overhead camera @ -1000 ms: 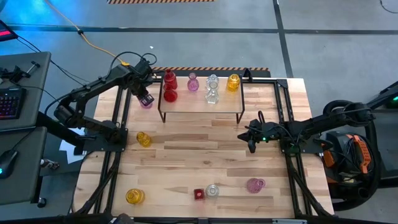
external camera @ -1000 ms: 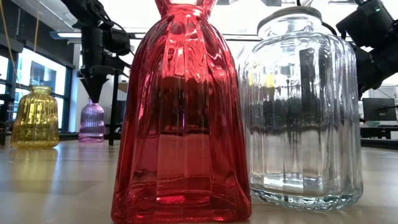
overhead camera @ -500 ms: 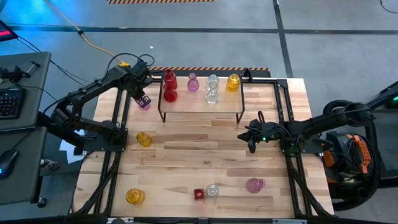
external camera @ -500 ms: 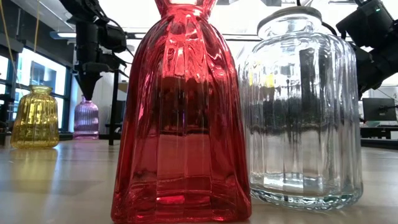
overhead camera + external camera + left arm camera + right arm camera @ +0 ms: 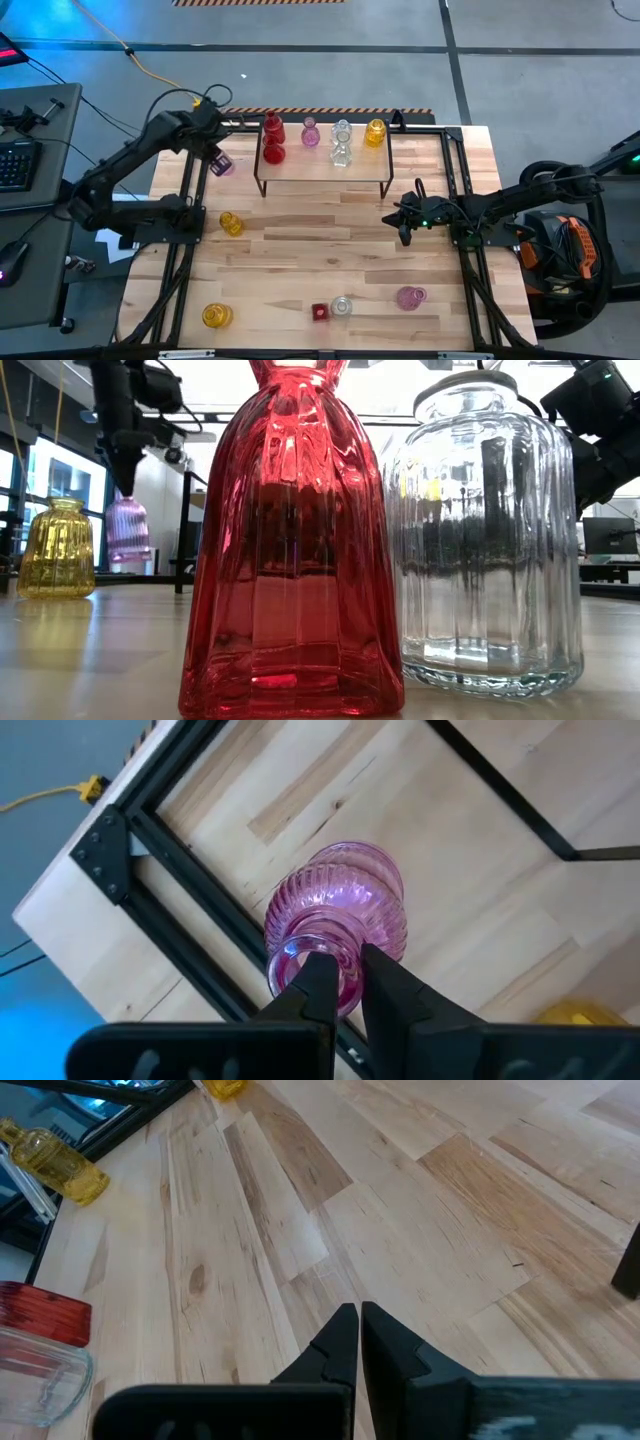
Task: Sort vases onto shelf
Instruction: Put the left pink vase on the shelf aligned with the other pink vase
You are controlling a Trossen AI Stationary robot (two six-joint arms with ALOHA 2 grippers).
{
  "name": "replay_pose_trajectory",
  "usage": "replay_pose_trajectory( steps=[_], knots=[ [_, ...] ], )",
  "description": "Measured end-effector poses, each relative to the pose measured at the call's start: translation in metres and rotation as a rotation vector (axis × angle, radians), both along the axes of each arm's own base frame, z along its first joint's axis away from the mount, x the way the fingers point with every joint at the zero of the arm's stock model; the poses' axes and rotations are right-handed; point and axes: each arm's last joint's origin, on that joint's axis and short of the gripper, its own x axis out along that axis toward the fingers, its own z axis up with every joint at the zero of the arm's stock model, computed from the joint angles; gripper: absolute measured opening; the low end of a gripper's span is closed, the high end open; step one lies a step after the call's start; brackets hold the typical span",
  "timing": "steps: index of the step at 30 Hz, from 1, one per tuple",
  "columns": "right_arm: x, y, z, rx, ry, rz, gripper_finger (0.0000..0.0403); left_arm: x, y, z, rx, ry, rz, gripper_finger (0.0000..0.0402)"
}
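Pale wood planks make up my table (image 5: 330, 250), its near edge cut off in the high view. The shelf (image 5: 322, 163) stands at the far edge, carrying six vases close together. In the low view a red vase (image 5: 291, 550) and a clear jar (image 5: 490, 540) fill the picture (the vase cropped at the top), hiding most of the tabletop. My left gripper (image 5: 343, 982) is pinched on the rim of a pink vase (image 5: 338, 915), lifted off the wood near the far left corner. My right gripper (image 5: 353, 1332) hovers fully closed, empty, near the right edge.
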Motion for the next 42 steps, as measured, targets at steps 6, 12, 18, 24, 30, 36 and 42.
replay_pose_trajectory(
  steps=[6, 12, 18, 24, 30, 36, 42],
  knots=[
    [0.000, 0.000, 0.000, 0.000, 0.000, 0.000, 0.0000, -0.014, -0.018, 0.012, 0.034, -0.030, 0.007, 0.0014],
    [0.000, 0.000, 0.000, 0.000, 0.000, 0.000, 0.0000, -0.025, -0.034, 0.021, 0.038, -0.095, -0.011, 0.0015],
    [0.000, 0.000, 0.000, 0.000, 0.000, 0.001, 0.0000, -0.032, -0.044, 0.032, 0.045, -0.132, -0.025, 0.0015],
    [0.000, 0.000, 0.000, 0.000, 0.000, 0.000, 0.0000, -0.034, -0.053, 0.060, 0.098, -0.166, -0.067, 0.0015],
    [0.000, 0.000, 0.000, 0.000, 0.000, 0.000, 0.0000, -0.036, -0.061, 0.083, 0.146, -0.212, -0.101, 0.0015],
    [0.000, 0.000, 0.000, 0.000, 0.000, 0.000, 0.0000, -0.035, -0.069, 0.101, 0.174, -0.272, -0.127, 0.0015],
    [0.000, 0.000, 0.000, 0.000, 0.000, 0.000, 0.0000, -0.034, -0.076, 0.118, 0.208, -0.333, -0.165, 0.0015]
  ],
)
